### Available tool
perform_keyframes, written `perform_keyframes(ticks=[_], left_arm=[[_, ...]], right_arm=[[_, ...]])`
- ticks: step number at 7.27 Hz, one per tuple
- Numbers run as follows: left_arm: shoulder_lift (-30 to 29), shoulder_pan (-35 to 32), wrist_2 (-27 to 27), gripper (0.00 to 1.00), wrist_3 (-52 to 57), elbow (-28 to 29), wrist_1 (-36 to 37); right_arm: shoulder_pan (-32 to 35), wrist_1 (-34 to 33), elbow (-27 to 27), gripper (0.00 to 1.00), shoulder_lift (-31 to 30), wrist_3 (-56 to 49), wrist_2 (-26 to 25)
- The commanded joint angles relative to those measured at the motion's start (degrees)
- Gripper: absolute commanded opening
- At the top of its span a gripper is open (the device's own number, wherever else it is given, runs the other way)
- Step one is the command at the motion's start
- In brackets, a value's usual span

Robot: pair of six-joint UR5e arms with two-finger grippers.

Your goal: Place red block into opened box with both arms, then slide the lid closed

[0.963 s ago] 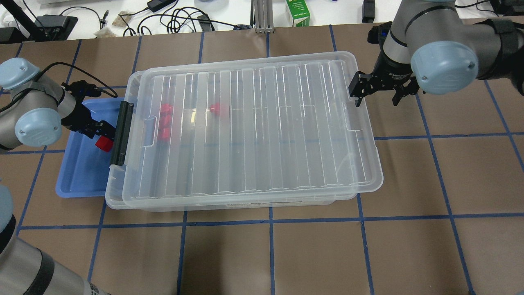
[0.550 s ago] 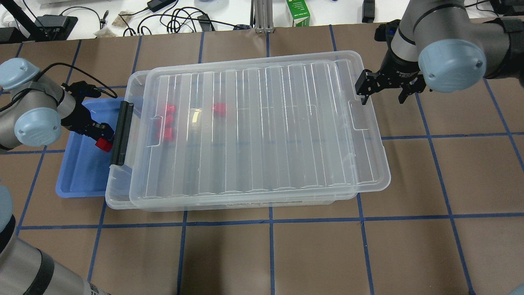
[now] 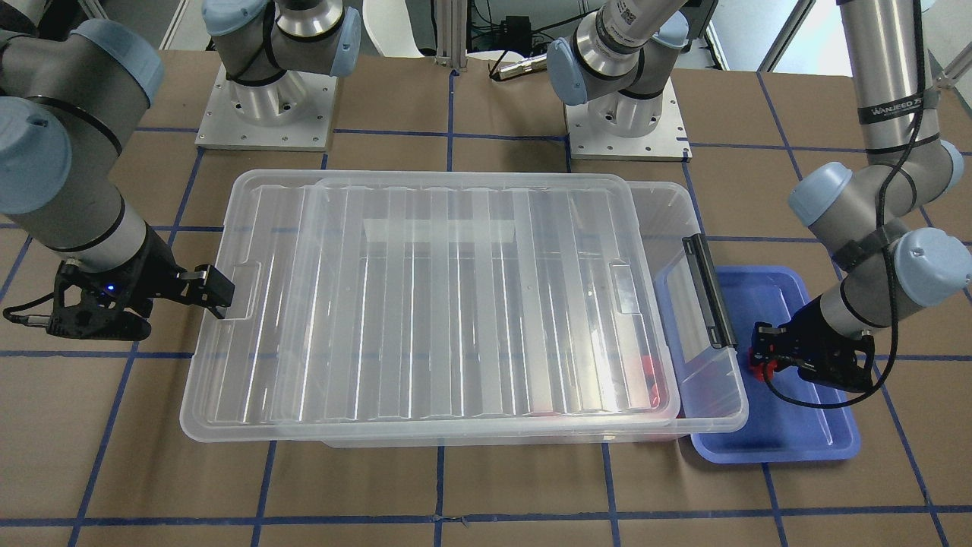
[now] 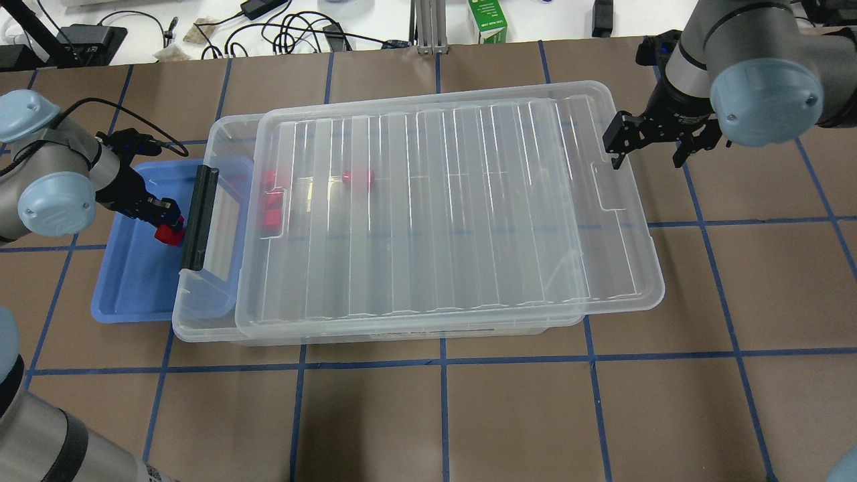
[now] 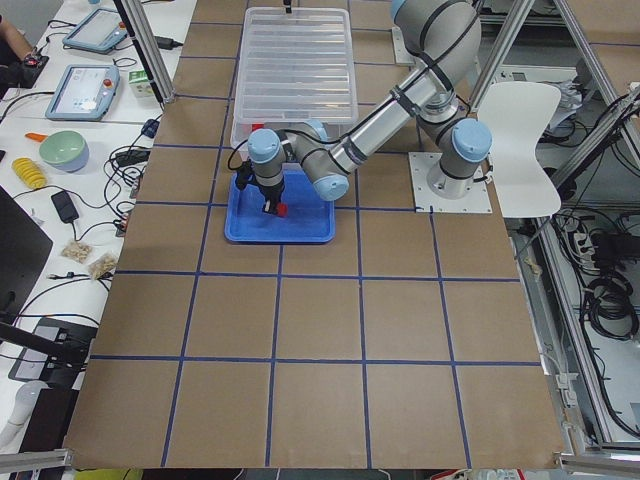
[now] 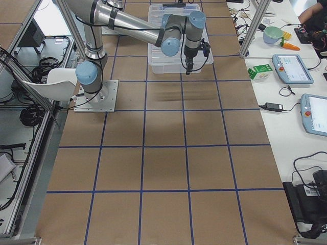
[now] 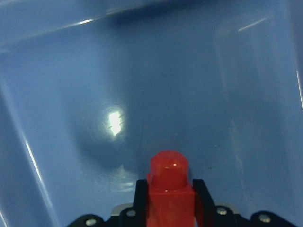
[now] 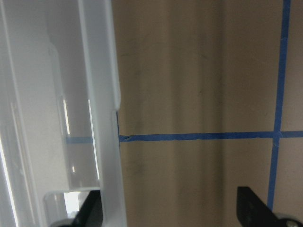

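My left gripper (image 4: 167, 231) is shut on a red block (image 7: 169, 187) and holds it just above the blue tray (image 4: 134, 288), beside the black latch bar (image 4: 199, 217) of the box (image 4: 201, 325). The ribbed clear lid (image 4: 455, 207) lies on the box, shifted toward the robot's right. That leaves an uncovered strip (image 4: 224, 227) at the latch end. Several red blocks (image 4: 271, 199) lie inside the box under the lid. My right gripper (image 4: 648, 155) is open at the lid's far short end, one finger (image 8: 90, 213) against the lid's rim by the handle notch.
The blue tray (image 3: 797, 441) is tucked partly under the box's latch end. A green carton (image 4: 487, 20) and cables lie on the white bench beyond the table. Both arm bases (image 3: 266, 106) stand behind the box.
The lid has slid toward the robot's right with the right gripper, widening the uncovered strip at the latch end. The left gripper has stayed over the blue tray with its block.
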Motion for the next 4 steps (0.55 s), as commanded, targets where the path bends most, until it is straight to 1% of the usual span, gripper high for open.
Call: perform_keyframes(ticks=[1,2,3,4], left_arm=[[2.9,-0.7,2.2,0.00,-0.7,1.9,-1.5],[5.0,-1.0,2.2,0.00,-0.9,3.9,-5.2],[7.8,-1.7,2.0,0.00,-3.0,8.0,-13.4],[9.9,-3.7,2.1,0.00,-8.2,12.6,-19.8]], right_arm=[[-1.7,-0.1,-0.1,1.00,-0.1,-2.5,-0.5],[-1.8,-0.2,-0.1,1.00,-0.1,-3.2,-0.6],[-2.6,-0.1,-0.1,1.00,-0.4,-3.3,-0.7],[-3.9,0.0,-0.1,1.00,-0.4,-4.9,-0.6]])
